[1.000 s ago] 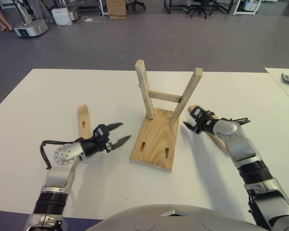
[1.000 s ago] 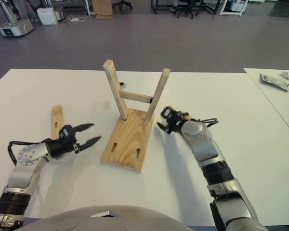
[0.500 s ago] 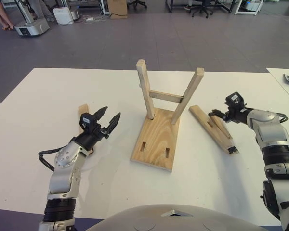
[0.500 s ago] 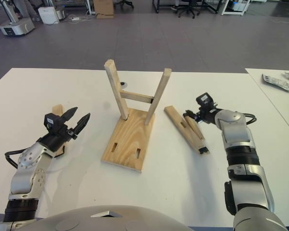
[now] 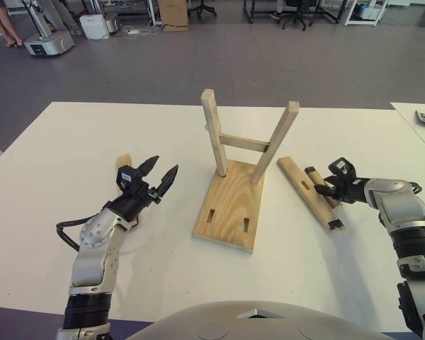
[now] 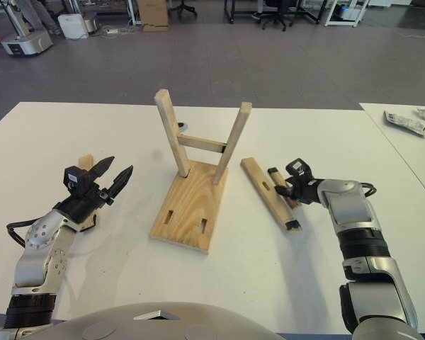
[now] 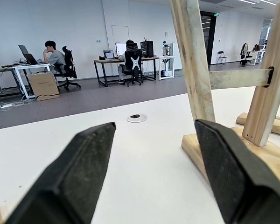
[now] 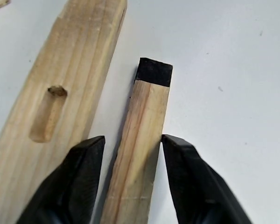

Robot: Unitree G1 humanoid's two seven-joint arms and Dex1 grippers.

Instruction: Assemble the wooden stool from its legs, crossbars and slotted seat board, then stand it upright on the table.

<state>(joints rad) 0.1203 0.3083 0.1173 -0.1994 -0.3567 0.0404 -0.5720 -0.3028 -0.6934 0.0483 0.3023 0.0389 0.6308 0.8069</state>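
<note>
Right claw (image 8: 130, 142) spread around thin crossbar (image 8: 149, 107) beside loose leg (image 8: 70, 70). Squeeze evenly, lift flat. Left claw (image 5: 164, 166) spread too.

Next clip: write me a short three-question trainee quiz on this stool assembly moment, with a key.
1. True or false: two fitted legs stand in the seat board, joined by a crossbar.
2. The right gripper has its fingers either side of: A the black-tipped bar lying on the table; B the seat board; C one of the fitted legs.
3. Fill in: the left gripper is ___ (open or shut).
Key: 1 true; 2 A; 3 open.
</note>
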